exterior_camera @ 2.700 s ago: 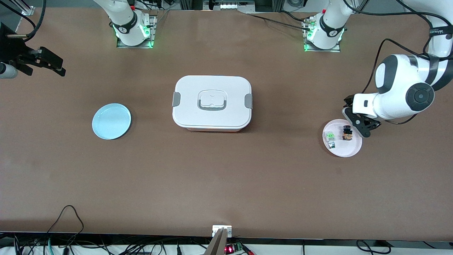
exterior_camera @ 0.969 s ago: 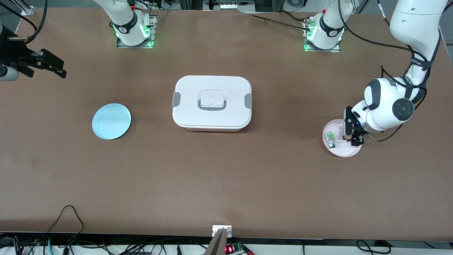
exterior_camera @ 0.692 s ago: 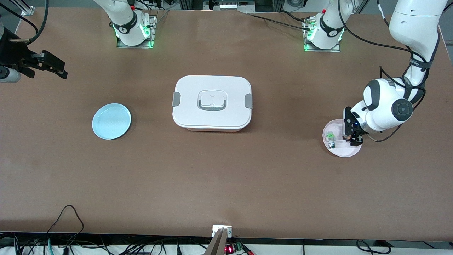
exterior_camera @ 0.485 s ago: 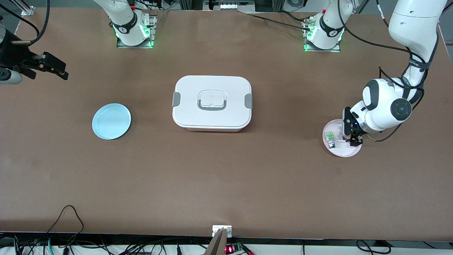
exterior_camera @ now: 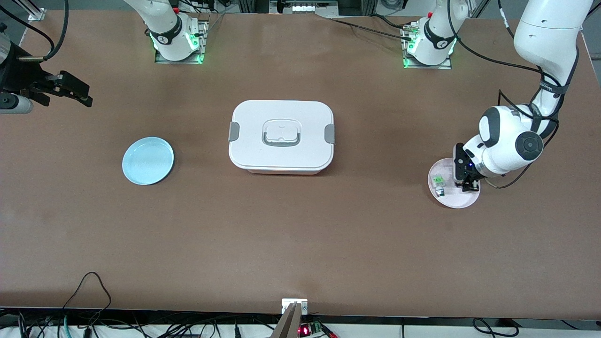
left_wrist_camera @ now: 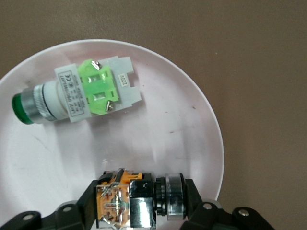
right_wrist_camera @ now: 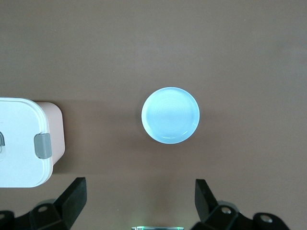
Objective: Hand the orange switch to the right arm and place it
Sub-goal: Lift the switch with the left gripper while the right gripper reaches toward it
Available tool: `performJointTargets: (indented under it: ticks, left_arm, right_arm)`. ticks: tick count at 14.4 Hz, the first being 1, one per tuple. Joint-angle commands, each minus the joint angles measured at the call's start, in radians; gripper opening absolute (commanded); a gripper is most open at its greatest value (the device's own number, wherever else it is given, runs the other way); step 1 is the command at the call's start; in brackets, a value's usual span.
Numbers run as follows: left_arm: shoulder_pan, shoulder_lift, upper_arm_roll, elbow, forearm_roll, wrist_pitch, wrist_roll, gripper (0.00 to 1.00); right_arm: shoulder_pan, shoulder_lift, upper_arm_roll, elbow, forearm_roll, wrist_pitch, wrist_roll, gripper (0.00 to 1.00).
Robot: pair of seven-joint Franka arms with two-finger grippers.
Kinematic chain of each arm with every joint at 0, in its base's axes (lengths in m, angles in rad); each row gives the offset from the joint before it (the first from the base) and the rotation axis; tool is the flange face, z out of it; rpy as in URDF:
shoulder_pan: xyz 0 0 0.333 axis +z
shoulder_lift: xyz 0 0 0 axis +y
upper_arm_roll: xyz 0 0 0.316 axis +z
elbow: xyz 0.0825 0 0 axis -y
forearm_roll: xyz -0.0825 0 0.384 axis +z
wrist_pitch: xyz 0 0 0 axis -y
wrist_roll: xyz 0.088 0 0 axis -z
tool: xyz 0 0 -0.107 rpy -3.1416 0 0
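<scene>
Front view: orange switch [left_wrist_camera: 139,203] hidden under left gripper [exterior_camera: 466,183], only visible from left wrist cam, where its lower part is cut off by frame edge. Right gripper [exterior_camera: 70,90]: arm mostly out of frame at table's edge. Label text on green-and-silver component [left_wrist_camera: 79,93] too small to read.

Orange switch [left_wrist_camera: 139,201] lying sideways on pink plate [left_wrist_camera: 192,143].
</scene>
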Motion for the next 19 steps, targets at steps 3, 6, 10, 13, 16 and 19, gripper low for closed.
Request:
performJointTargets:
  ticks: [3,6,10,13,16,19]
  left_arm:
    - [0.014,-0.062,-0.041,0.010,-0.019,-0.006,0.020,0.00]
    - [0.019,-0.133,-0.090,0.045,-0.072,-0.078,0.011,0.00]
    - [0.019,-0.150,-0.185,0.094,-0.435,-0.208,0.011,0.00]
    - [0.014,-0.176,-0.245,0.111,-0.790,-0.313,0.020,0.00]
    - [0.011,-0.179,-0.335,0.134,-1.115,-0.369,0.020,0.00]
    - [0.004,-0.181,-0.424,0.185,-1.356,-0.440,0.020,0.00]
  right_arm:
    - [-0.005,-0.009,0.006,-0.020,0.002,0.008,-0.006,1.00]
    - [-0.003,-0.009,0.005,-0.020,0.001,0.006,-0.008,1.00]
    - [-0.003,-0.008,0.006,-0.020,-0.001,0.005,-0.011,1.00]
    - [-0.003,-0.011,0.009,-0.032,0.007,-0.003,-0.008,1.00]
    - [-0.005,-0.009,0.005,-0.037,0.202,-0.008,-0.002,1.00]
    - [-0.008,-0.005,-0.018,-0.060,0.411,-0.009,0.006,1.00]
